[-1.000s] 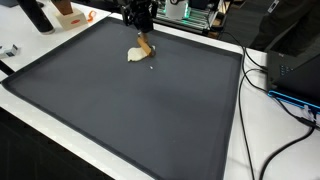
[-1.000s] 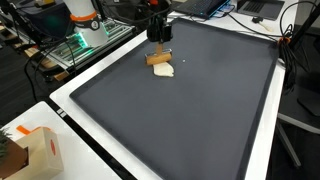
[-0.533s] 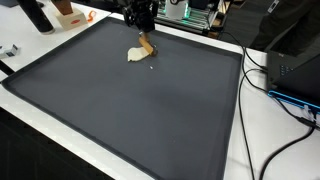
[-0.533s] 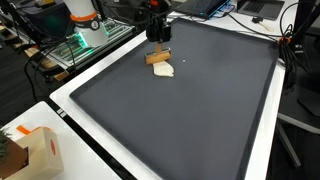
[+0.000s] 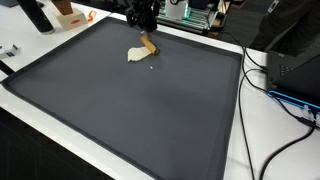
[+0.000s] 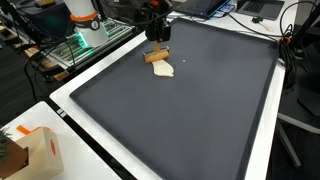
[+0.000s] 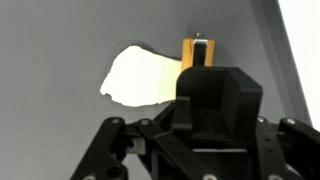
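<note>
Nearest, in an exterior view: small white-and-orange cardboard carton (image 6: 35,148) at the corner of the white table (image 6: 75,112). Print on it too small to read.

Next, wide dark grey rubbery mat (image 6: 210,110), bare over most of its spread in both exterior views.

Toward the mat's far edge: flat cream-coloured irregular patch (image 6: 166,70) (of what material, cannot tell). Touching it, small tan wooden roller (image 6: 156,57) with a metal frame and a handle, plainest in the wrist view (image 7: 197,52). Lying flat or propped up: not clear.

Directly over the roller: black Robotiq gripper (image 6: 158,38), pointing straight down. Fingers hidden behind its own housing in the wrist view and too small in the exterior views to tell the jaw opening, but the gripper is holding the roller by its handle.

Progress, as a judgement: roller and patch both down on the mat, neither raised; roller held by its handle and being moved; gripper close above.

Farthest: green-lit electronics rack (image 6: 78,42). No brand or lettering legible anywhere.
</note>
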{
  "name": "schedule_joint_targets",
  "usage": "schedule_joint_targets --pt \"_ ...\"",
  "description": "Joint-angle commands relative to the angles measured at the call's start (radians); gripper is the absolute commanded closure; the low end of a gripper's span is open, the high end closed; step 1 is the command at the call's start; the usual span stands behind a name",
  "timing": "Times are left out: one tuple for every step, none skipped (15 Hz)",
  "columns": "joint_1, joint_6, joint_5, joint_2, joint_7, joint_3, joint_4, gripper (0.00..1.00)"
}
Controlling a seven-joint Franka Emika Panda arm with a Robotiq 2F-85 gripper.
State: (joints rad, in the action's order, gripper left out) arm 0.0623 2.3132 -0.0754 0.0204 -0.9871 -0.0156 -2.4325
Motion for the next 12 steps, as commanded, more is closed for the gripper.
schedule_joint_targets --pt "-0.004 -0.04 0.014 -0.043 -0.027 -0.01 -0.022 0.79" --pt "-0.003 -0.041 0.016 -0.044 -0.03 -0.012 -0.023 0.79" --pt "-0.003 -0.044 0.016 -0.044 -0.033 -0.013 -0.023 0.79" --pt "-0.003 -0.044 0.02 -0.043 -0.037 -0.014 -0.025 0.79" --pt "-0.003 -0.047 0.019 -0.043 -0.038 -0.015 -0.025 0.79" --pt "-0.004 -0.047 0.021 -0.042 -0.043 -0.015 -0.027 0.79" --pt "-0.004 -0.046 0.02 -0.04 -0.045 -0.015 -0.028 0.79" --pt "-0.004 -0.047 0.019 -0.039 -0.046 -0.015 -0.029 0.79" --pt "-0.005 -0.047 0.018 -0.038 -0.045 -0.015 -0.03 0.79" --pt "-0.005 -0.045 0.011 -0.038 -0.038 -0.015 -0.03 0.79" --pt "-0.006 -0.042 0.002 -0.04 -0.03 -0.015 -0.03 0.79" --pt "-0.007 -0.034 -0.024 -0.042 0.002 -0.015 -0.029 0.79"
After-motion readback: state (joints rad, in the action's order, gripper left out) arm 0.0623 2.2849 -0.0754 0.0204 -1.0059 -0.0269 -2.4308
